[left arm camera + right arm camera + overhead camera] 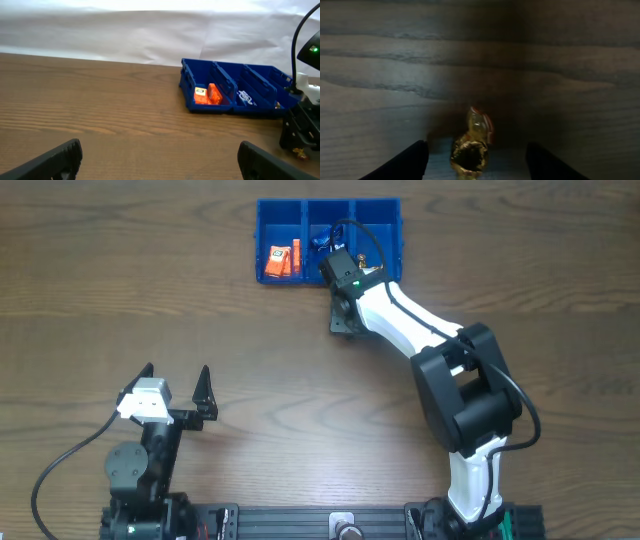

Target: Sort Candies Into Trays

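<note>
A gold-wrapped candy (471, 145) lies on the wooden table between the fingers of my right gripper (477, 165), which is open and set down around it, just in front of the blue tray (262, 240). From above, that gripper (342, 320) sits at the tray's near edge. The tray has three compartments: orange candies (282, 262) in the left one and blue-white candy (320, 245) in the middle one. My left gripper (178, 385) stands open over bare table near its base, holding nothing. The left wrist view shows the tray (189, 92), the orange candies (207, 95) and the right gripper (300, 130).
The wooden table stretches bare to the left of and in front of the tray. A black cable loops over the tray's right compartment (372, 235). A white backdrop (125, 35) runs behind the table.
</note>
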